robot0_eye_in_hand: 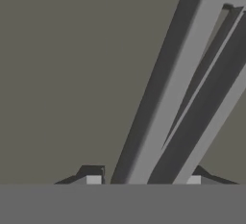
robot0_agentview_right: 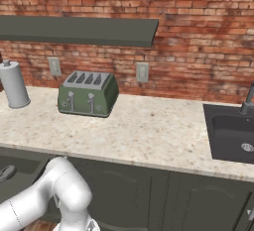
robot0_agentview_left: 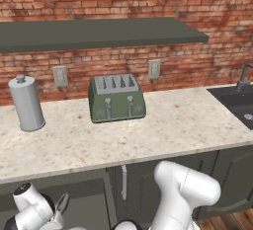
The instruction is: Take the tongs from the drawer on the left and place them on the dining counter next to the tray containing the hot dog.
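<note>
Long grey metal tongs (robot0_eye_in_hand: pixel 192 98) lie on the flat, dark grey-green floor of the open drawer (robot0_eye_in_hand: pixel 72 74), seen from close above in the hand view. Their two narrow arms run as pale and dark strips diagonally from the lower middle of that view up to its top right corner, spreading slightly apart toward the top. In the left base view, the drawer (robot0_agentview_left: pixel 74 194) stands open below the speckled worktop's edge.
</note>
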You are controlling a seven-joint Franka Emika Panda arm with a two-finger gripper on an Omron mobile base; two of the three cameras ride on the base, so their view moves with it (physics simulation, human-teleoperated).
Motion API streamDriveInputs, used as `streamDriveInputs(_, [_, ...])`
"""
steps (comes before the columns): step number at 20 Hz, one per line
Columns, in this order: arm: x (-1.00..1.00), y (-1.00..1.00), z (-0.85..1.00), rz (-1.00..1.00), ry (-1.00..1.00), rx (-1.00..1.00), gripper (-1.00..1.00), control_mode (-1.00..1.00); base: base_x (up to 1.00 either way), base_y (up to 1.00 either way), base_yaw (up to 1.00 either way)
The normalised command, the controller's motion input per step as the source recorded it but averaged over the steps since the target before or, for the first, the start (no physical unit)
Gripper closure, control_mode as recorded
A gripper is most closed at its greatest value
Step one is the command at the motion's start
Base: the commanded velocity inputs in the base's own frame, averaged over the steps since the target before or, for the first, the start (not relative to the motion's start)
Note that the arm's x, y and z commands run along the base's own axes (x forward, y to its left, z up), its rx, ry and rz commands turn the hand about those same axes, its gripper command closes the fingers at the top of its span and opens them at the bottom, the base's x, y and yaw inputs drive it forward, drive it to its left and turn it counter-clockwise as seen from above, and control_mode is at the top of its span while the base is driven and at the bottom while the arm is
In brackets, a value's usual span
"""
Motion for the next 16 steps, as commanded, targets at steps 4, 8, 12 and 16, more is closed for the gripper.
streamDriveInputs(4, [-0.36, 0.00, 0.13, 0.00, 0.00, 0.00, 1.00, -1.00, 0.00, 0.00, 0.00])
streamDriveInputs(8, [-0.12, 0.00, 0.43, 0.00, 0.00, 0.02, 1.00, -1.00, 0.00, 0.00, 0.00])
streamDriveInputs(12, [0.00, 0.00, 0.68, 0.00, 0.00, 0.05, 1.00, -1.00, 0.00, 0.00, 0.00])
streamDriveInputs(16, [-0.01, 0.00, 0.62, 0.00, 0.00, 0.02, 1.00, -1.00, 0.00, 0.00, 0.00])
